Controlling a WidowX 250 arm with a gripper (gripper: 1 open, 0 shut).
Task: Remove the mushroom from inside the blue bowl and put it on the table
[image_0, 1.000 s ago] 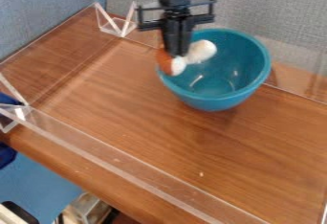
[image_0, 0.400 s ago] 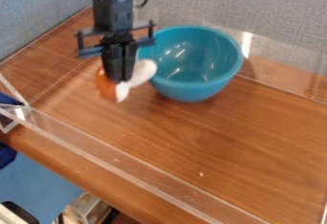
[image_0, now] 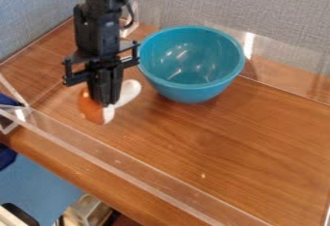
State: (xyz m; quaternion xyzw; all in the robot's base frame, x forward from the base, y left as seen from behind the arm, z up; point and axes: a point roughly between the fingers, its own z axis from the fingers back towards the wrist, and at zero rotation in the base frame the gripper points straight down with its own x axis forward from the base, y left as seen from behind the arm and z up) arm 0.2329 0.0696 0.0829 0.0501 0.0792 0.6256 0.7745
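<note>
Orange-capped mushroom (image_0: 98, 105) hangs at left of frame, clamped in the gripper (image_0: 106, 100), low over the table (image_0: 219, 138) and clear of the blue bowl (image_0: 194, 64). Likely light, rigid plastic; stem looks best to pinch, rounded cap may slip.

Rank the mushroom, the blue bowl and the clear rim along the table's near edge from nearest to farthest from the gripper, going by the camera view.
1. mushroom: in the shut gripper, low over the table, left of the bowl.
2. blue bowl: just right of the gripper, now empty.
3. near-edge clear rim: a short way off, just below the mushroom in the picture.
</note>
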